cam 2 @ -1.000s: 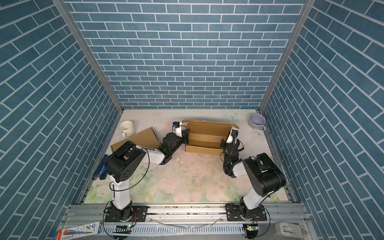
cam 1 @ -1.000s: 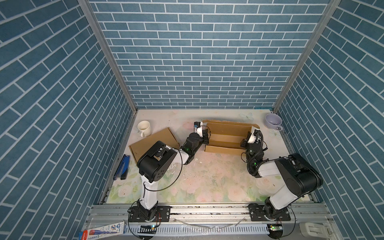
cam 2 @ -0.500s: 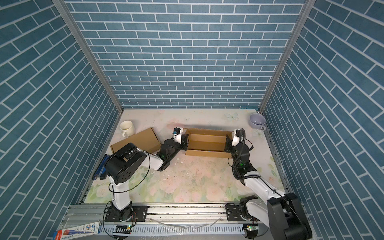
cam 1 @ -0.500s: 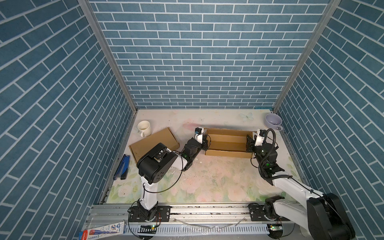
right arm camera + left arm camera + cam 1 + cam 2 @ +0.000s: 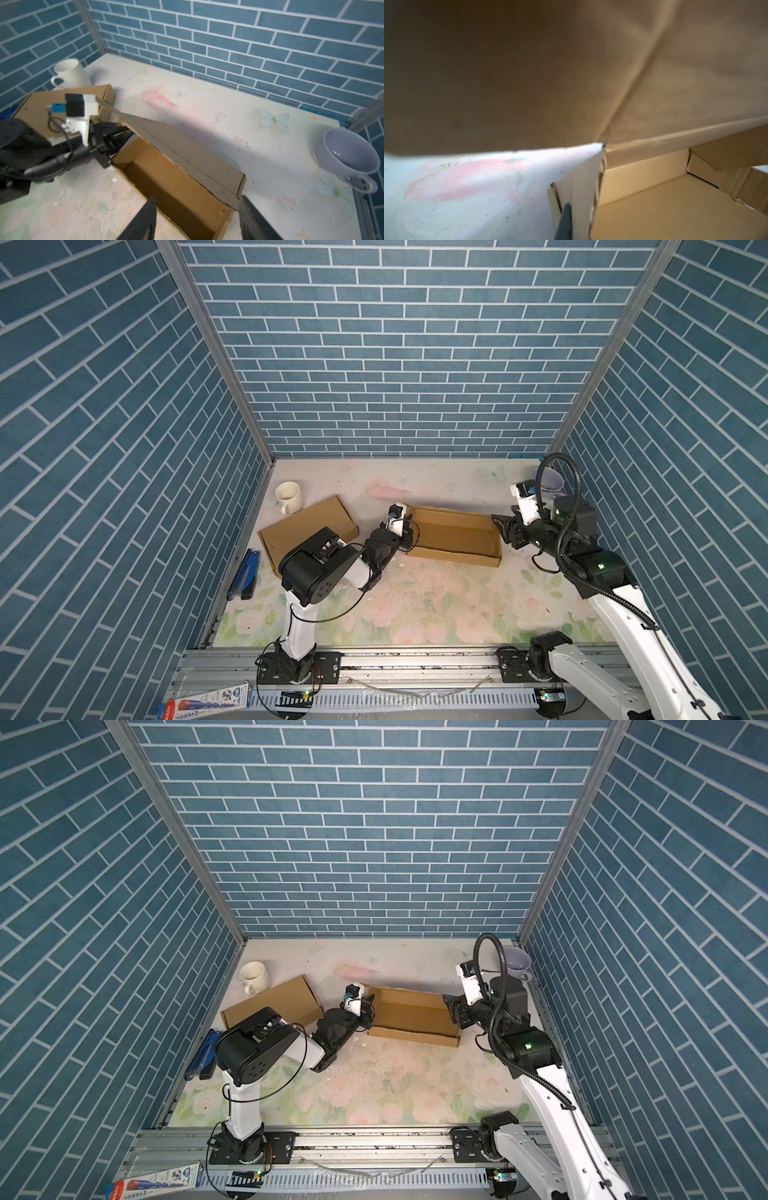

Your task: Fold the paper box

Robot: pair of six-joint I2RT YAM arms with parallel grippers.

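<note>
right hand: jaws opened | right arm: swung outward | paper box: lid lowered

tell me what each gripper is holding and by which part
Left gripper pinches the paper box by its end wall. Right gripper holds nothing, fingers open at the other end.

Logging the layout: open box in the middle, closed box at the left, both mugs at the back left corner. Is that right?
Not quite: only the white mug is at back left; the purple mug stands at back right, as both top views show. The open box and closed box are as you say.
</note>
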